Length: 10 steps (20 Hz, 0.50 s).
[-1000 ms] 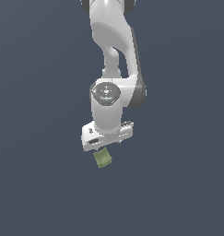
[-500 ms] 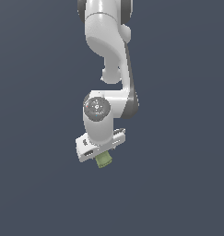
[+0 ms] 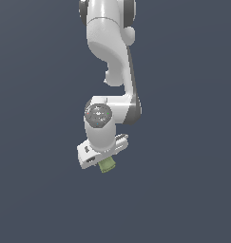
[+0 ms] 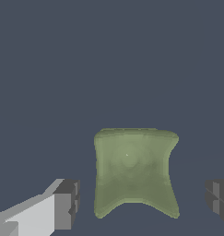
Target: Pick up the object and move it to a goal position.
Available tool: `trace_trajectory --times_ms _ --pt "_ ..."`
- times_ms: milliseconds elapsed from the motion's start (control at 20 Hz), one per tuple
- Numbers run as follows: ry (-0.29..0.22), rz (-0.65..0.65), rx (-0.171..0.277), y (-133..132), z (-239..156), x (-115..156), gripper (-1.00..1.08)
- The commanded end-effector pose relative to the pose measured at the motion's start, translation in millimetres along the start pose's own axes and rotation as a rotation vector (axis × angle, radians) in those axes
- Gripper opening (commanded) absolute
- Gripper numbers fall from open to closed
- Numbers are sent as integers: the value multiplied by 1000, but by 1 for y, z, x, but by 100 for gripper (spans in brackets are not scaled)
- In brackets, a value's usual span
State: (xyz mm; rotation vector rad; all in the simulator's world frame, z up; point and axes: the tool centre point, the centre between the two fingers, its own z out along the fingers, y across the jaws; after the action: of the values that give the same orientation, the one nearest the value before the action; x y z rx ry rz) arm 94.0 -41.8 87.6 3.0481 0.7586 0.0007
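Note:
The object is a small olive-green block [image 3: 106,165] with curved sides. In the exterior view it sits just below the white hand of my gripper [image 3: 104,159]. In the wrist view the block [image 4: 134,170] lies between the two dark fingertips [image 4: 67,203]. There is a clear gap on each side, so neither pad touches it. My gripper [image 4: 141,200] is open around the block. In the exterior view the hand hides the fingers and the top of the block.
The white arm [image 3: 110,57] comes down from the top of the exterior view. The dark grey-blue ground [image 3: 41,190] is uniform all around. No goal marker or other object shows.
The hand has come down and shifted slightly toward the exterior view's left, closing in over the block. The block has stayed in place.

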Motion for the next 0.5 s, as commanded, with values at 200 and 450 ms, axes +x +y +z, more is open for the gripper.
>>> trace_trajectory --times_ms 200,450 --pt "-1 -3 1 -1 30 -1 100" --pt "0 -4 1 0 48 -1 100"
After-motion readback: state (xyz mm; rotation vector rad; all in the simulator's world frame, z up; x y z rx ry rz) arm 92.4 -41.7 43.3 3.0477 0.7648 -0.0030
